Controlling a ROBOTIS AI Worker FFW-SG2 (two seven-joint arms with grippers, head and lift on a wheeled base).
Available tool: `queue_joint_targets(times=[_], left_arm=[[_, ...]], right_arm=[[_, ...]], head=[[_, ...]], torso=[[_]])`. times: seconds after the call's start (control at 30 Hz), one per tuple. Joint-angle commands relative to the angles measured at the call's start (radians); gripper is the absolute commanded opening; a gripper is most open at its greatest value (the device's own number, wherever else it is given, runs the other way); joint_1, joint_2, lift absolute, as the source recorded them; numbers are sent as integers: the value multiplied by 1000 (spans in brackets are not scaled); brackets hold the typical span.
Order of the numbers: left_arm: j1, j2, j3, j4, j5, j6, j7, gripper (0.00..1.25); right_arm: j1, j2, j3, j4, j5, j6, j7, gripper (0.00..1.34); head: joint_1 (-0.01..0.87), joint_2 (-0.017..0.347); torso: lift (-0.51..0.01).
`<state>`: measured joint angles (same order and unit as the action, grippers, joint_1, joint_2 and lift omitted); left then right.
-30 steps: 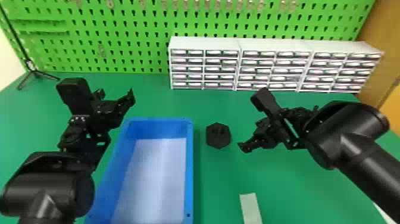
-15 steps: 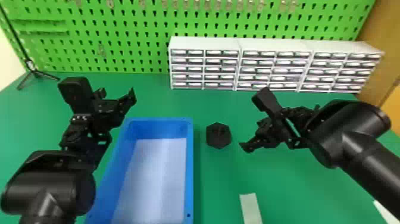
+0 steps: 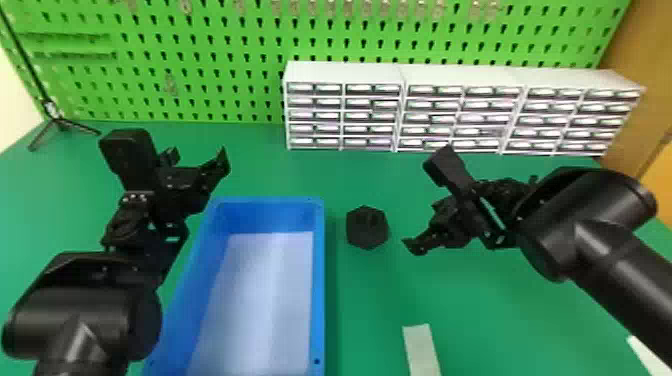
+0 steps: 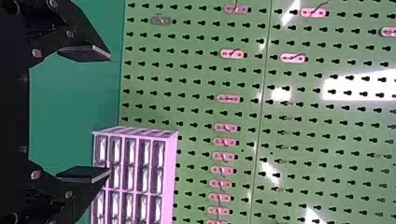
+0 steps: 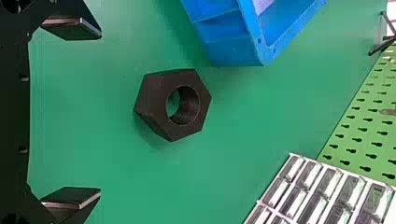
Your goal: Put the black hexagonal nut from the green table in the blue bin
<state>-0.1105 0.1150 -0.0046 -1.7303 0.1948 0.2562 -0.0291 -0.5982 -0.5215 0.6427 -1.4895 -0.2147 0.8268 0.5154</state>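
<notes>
The black hexagonal nut (image 3: pixel 367 228) lies on the green table (image 3: pixel 370 310), just right of the blue bin (image 3: pixel 319 280). My right gripper (image 3: pixel 422 200) is a short way right of the nut, its fingers apart. In the right wrist view the nut (image 5: pixel 187 105) lies beyond the open right gripper (image 5: pixel 100 114), in line with the gap and untouched, with a corner of the blue bin (image 5: pixel 233 49) past it. My left gripper (image 3: pixel 200 157) is parked over the bin's far left side; in the left wrist view the left gripper (image 4: pixel 110 114) stands open and holds nothing.
White drawer cabinets (image 3: pixel 345 72) line the back of the table before a green pegboard (image 3: pixel 210 50). A small black tripod (image 3: pixel 60 122) stands at the far left. A pale strip (image 3: pixel 421 350) lies near the front edge, and another (image 3: pixel 647 355) at the right.
The right arm has shifted very slightly to the right. The left arm has edged a little to the right as well. The nut and the bin have stayed where they were.
</notes>
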Motion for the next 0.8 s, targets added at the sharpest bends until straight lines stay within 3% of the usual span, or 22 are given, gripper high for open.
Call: queue_joint_targets(times=[0.0,0.33,0.77], left_arm=[[0,0,0,0,0,0,0,861],[0,0,2,0,0,0,0,861],[-6,0,0,1,3,0,0,861]], right_arm=[[-2,0,0,0,0,0,0,1221],[-18,1,20,0,3,-14,0,1221],[-84,31,95,5,72,-55,2,1223]], head=[[686,28],[686,28],[686,28]], torso=[[-96],[-96],[-96]])
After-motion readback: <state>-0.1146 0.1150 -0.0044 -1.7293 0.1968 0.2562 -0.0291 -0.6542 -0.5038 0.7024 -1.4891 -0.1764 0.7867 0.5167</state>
